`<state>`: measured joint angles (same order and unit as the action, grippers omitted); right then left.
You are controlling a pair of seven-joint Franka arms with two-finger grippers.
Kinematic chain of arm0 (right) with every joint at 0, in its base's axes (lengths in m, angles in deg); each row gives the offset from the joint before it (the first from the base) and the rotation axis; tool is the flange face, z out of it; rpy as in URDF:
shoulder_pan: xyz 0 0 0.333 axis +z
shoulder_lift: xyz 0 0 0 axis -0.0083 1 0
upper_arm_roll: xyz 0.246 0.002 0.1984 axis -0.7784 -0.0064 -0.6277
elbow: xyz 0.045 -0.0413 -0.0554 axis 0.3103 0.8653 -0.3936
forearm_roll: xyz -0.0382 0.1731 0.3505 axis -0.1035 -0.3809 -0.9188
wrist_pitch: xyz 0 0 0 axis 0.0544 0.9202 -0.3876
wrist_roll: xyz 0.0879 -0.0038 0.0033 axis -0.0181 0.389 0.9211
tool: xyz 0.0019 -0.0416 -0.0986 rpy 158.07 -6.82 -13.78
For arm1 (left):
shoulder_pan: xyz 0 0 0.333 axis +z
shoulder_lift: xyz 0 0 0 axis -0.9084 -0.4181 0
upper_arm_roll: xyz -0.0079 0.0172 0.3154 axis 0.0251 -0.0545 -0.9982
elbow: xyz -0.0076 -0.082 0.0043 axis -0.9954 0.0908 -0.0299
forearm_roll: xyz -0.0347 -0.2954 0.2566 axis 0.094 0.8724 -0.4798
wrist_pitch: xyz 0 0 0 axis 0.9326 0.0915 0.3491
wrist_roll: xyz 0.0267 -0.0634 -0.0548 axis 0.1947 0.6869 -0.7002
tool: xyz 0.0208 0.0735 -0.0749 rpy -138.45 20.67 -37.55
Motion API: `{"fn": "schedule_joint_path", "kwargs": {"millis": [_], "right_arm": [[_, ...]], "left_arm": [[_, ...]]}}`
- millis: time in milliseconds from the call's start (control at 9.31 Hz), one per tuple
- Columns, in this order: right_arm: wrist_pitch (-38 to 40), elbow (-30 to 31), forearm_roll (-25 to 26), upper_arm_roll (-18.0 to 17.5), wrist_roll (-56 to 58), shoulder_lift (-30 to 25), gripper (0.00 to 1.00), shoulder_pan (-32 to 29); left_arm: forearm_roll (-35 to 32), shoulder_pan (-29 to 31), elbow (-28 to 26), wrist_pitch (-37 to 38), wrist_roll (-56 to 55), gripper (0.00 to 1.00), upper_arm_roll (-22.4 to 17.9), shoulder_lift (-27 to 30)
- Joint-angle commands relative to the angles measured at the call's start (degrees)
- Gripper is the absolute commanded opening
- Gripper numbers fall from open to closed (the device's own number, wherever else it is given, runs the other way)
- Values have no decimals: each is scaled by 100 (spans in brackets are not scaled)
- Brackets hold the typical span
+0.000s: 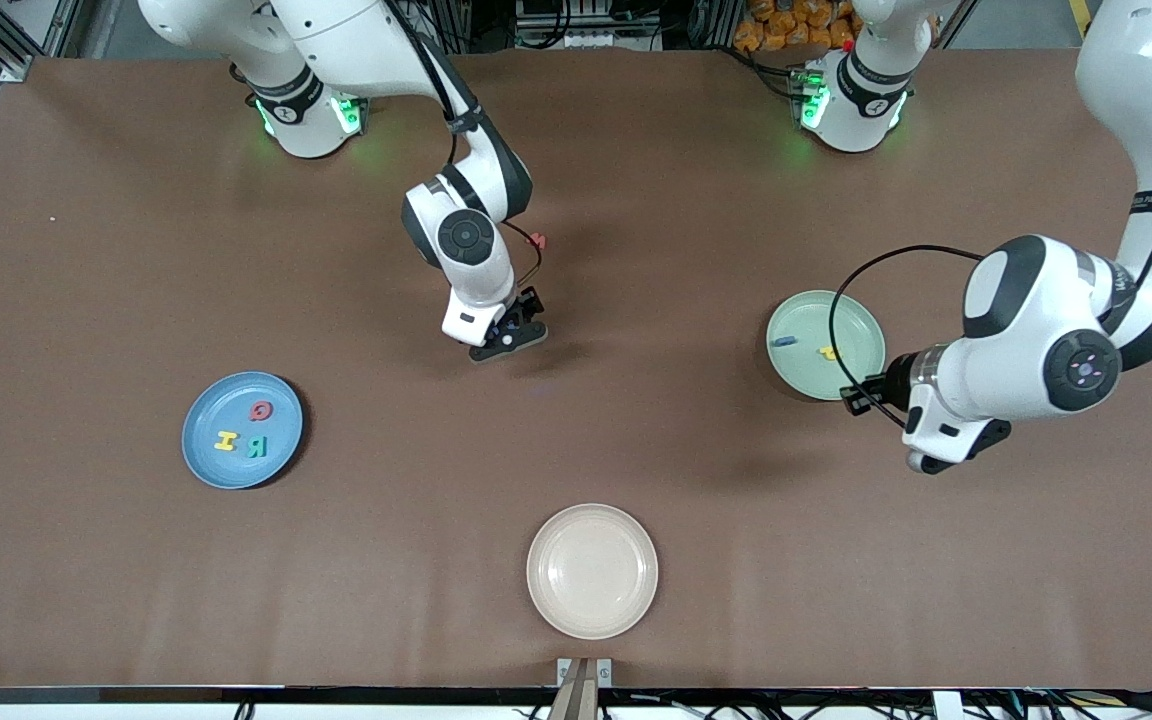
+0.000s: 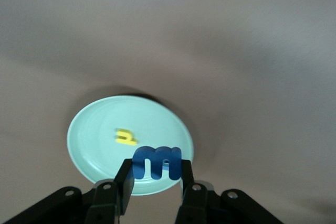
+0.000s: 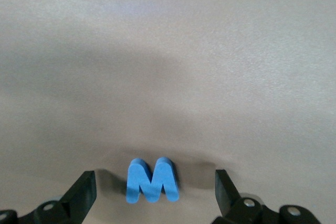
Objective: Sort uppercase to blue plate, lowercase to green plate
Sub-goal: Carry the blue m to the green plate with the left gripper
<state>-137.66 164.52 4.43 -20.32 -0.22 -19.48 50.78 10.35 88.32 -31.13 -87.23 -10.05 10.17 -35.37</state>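
Both arms sorting foam letters, one dropping off, one about to pick.

Cream plate (image 1: 591, 571) is sitting bare at the tabletop's near edge, mid-length. Blue plate (image 1: 242, 430), toward the right arm's end, is holding yellow H (image 1: 225, 440), teal R (image 1: 256, 446) and red Q (image 1: 261, 410). Left gripper (image 2: 156, 174) is pinching the blue m (image 2: 156, 162) by its outer legs, hanging by the green plate (image 1: 825, 344) rim; the plate is carrying the yellow r-like letter (image 2: 125, 138) and dark blue i (image 1: 782, 342). Right gripper (image 3: 155, 190), mid-table, is standing wide open, straddling the blue W (image 3: 152, 179), not touching. Foam likely light, soft, squashy: pinching flat outer sides, gently, looks best.
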Motion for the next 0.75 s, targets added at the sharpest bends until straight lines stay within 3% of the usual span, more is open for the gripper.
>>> {"fn": "schedule_joint_path", "kwargs": {"millis": [0,107,215,322,429,644], "right_arm": [[-20,57,173,-4,-261,-88,100,34],[-28,57,173,-4,-296,-88,100,34],[-63,57,165,-4,-297,-88,82,34],[-72,65,121,-4,-305,-79,38,25],[-125,74,112,-4,-305,-79,6,34],[-178,100,112,-13,-332,-79,0,34]], "left_arm": [[374,-298,-782,20,500,2,-496,450],[532,-526,-1002,11,667,2,-776,494],[699,-711,-1195,-7,765,2,-996,495],[779,-808,-1371,-15,879,2,-1094,477],[780,-966,-1495,-16,941,3,-1278,460],[789,-1282,-1610,-33,1037,4,-1603,389]]}}
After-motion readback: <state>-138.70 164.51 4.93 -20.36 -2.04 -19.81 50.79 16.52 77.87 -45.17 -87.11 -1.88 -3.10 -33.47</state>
